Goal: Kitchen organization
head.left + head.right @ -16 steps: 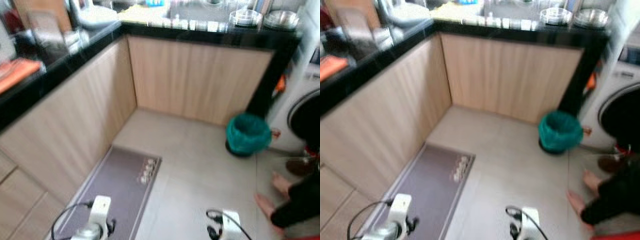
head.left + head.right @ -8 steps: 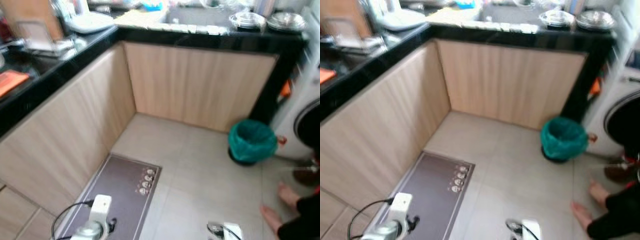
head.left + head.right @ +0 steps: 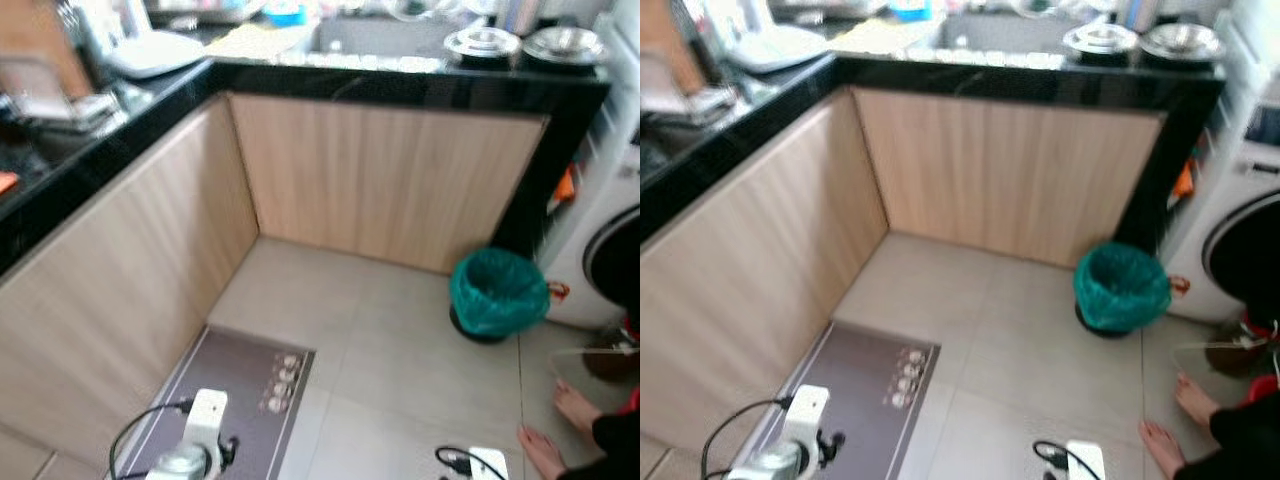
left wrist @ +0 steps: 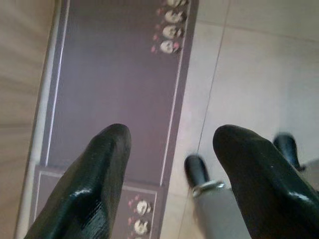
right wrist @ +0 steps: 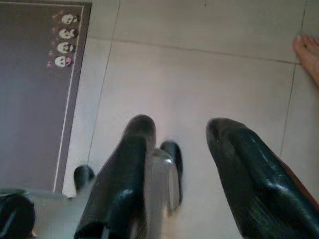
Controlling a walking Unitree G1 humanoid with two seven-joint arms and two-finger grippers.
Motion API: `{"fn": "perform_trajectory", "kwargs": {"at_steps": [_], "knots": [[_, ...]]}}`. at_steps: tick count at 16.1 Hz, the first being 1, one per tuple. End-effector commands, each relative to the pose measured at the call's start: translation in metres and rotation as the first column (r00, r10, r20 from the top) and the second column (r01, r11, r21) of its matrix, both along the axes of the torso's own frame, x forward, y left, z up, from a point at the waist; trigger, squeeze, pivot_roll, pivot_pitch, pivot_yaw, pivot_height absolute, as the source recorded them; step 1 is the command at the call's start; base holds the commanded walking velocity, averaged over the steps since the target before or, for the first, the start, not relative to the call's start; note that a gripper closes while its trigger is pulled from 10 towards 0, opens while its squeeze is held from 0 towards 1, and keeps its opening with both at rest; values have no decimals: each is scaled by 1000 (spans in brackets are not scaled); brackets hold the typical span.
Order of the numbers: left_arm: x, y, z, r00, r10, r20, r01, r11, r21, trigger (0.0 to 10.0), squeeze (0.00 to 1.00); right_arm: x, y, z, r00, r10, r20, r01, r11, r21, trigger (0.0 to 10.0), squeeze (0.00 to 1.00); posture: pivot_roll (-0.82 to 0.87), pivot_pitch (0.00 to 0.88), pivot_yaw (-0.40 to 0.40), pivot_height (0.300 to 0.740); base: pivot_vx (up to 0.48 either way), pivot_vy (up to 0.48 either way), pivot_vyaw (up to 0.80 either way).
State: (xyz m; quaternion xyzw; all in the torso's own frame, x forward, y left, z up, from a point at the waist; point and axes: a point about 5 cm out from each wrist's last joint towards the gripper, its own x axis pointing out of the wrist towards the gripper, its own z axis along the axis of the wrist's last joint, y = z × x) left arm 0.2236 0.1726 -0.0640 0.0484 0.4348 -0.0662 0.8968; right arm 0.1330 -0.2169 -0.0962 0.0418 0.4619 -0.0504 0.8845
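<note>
Hanging low beside the robot's legs, both arms are idle, and everything the kitchen job concerns sits well above and ahead of them on the black tabletop [image 3: 420, 85] that wraps the corner. The left hand [image 4: 172, 149] points down at the grey floor mat [image 3: 235, 385], its two black fingers spread with nothing between them; the right hand [image 5: 182, 144] points down at pale floor tile [image 3: 400, 340], likewise released and empty. A person's bare foot [image 5: 306, 52] lies on the tile out beyond the right hand, away from the mat.

The things to sort lie up and forward of both hands. Two steel bowls [image 3: 485, 42] stand on the tabletop's far run, ahead and toward the right hand's side. A white plate [image 3: 155, 52] and a dish rack [image 3: 55, 95] sit on the side run, up and outward from the left hand. The sink [image 3: 375, 35] is between these, straight ahead. A green-lined bin [image 3: 498, 292] stands on the floor ahead of the right hand, near the washing machine [image 3: 610, 250].

The left arm looks nearer the side run and the right arm nearer the bowls, yet neither can reach until the robot steps closer and lifts an arm.
</note>
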Motion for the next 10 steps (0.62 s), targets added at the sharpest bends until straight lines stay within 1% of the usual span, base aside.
{"fn": "perform_trajectory", "kwargs": {"at_steps": [1, 3, 4, 5, 8, 10], "knots": [[-2, 5, -1, 999, -29, -13, 30, 999, 28, 10000, 0, 2, 1, 0, 1000, 2, -2, -2, 1000, 1, 10000, 0, -83, 0, 55, 740, 274, 0, 0], [-2, 5, -1, 999, -37, -14, 37, 999, 32, 10000, 0, 3, -2, 1, 1000, 3, -4, -3, 1000, 0, 10000, 0, -88, 0, 57, 740, 274, 0, 0], [-2, 5, -1, 999, -42, -15, 42, 999, 33, 10000, 0, 12, 7, 2, 1000, 11, -5, -11, 1000, 2, 10000, 0, -94, 0, 59, 740, 274, 0, 0], [-2, 4, -1, 999, -48, -17, 48, 998, 33, 10000, 0, 17, 14, 2, 1000, 20, -7, -20, 1000, 1, 10000, 0, -100, 0, 62, 740, 274, 0, 0], [0, 3, 0, 998, -64, -15, 64, 997, 37, 10000, 0, 25, 21, 3, 1000, 15, -3, -15, 1000, 1, 10000, 0, -105, 0, 70, 740, 274, 0, 0], [1, 3, 1, 998, -67, -14, 67, 997, 39, 10000, 0, 26, 19, 4, 1000, 16, -4, -16, 1000, -4, 10000, 0, -103, 0, 71, 740, 274, 0, 0]]}}
